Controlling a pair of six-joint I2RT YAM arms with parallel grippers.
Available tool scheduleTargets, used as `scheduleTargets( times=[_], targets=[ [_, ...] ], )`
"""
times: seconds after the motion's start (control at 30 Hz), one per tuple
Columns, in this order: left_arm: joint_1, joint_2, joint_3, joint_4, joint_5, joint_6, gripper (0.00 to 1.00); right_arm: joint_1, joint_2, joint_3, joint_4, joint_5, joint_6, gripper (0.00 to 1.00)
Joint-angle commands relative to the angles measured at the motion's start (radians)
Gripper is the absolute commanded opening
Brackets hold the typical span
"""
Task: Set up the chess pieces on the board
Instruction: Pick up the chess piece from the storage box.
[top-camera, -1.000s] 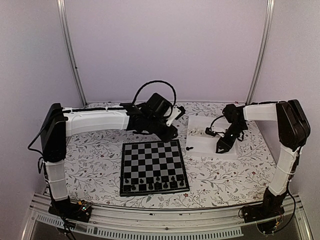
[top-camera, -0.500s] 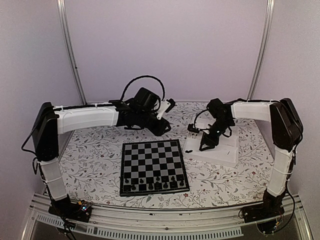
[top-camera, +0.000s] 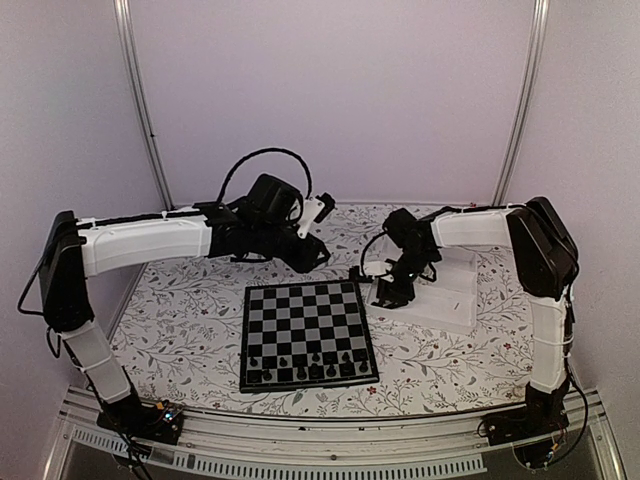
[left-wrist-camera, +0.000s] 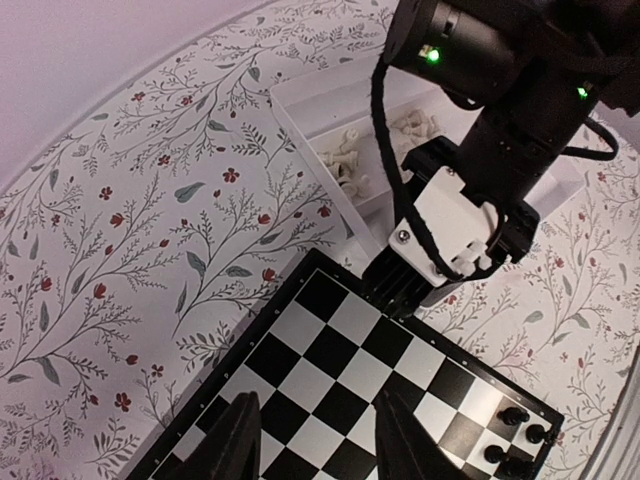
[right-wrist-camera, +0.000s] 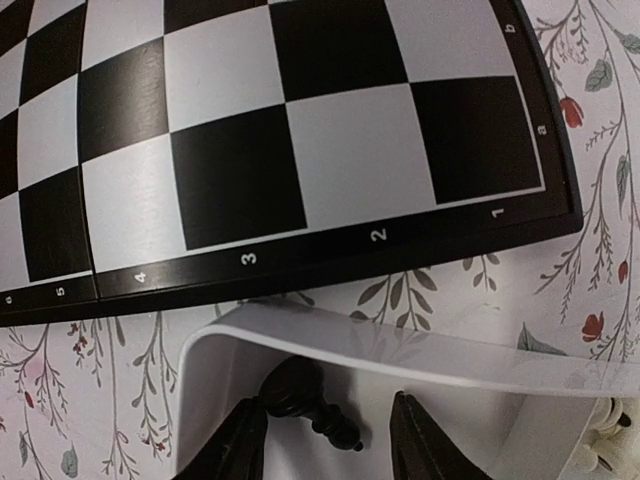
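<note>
Two sets of fingers stand apart: the left fingers (left-wrist-camera: 235, 445) hang empty above bare far squares of the board (left-wrist-camera: 330, 385), while the right fingers (right-wrist-camera: 235, 445) straddle, unclamped, a black chess piece (right-wrist-camera: 300, 392) lying in a corner of the white tray (right-wrist-camera: 420, 350), just beside the board's far right edge.

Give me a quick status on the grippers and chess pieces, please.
Left gripper open, empty, by the board's far edge. Right gripper open around a black piece. Piece lies in the tray, rim close by.
</note>
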Motion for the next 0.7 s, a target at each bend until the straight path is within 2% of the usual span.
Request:
scheduleTargets(
  times=[0.0, 0.07, 0.17, 0.23, 0.4, 0.53, 0.67],
  targets=[
    [0.005, -0.051, -0.035, 0.031, -0.003, -0.031, 0.42, 0.008, 0.048, 0.039, 0.042, -0.004, -0.028, 0.4],
    [0.004, -0.059, -0.043, 0.04, 0.0, -0.038, 0.42, 0.008, 0.058, 0.04, 0.048, -0.022, -0.028, 0.32],
    [0.002, -0.07, -0.049, 0.05, 0.004, -0.045, 0.42, 0.007, 0.058, 0.04, 0.041, -0.038, -0.024, 0.12],
    [0.002, -0.073, -0.049, 0.06, 0.012, -0.046, 0.42, 0.005, 0.05, 0.024, 0.038, -0.029, -0.021, 0.06],
    [-0.004, -0.063, -0.052, 0.089, 0.043, -0.058, 0.42, -0.014, -0.027, -0.035, 0.023, -0.005, -0.004, 0.03],
    [-0.014, -0.045, -0.061, 0.139, 0.069, -0.075, 0.42, -0.058, -0.112, -0.042, -0.015, -0.043, 0.043, 0.02],
    [-0.008, -0.021, -0.077, 0.211, 0.095, -0.171, 0.42, -0.067, -0.181, -0.043, -0.053, -0.046, 0.082, 0.02]
  ],
)
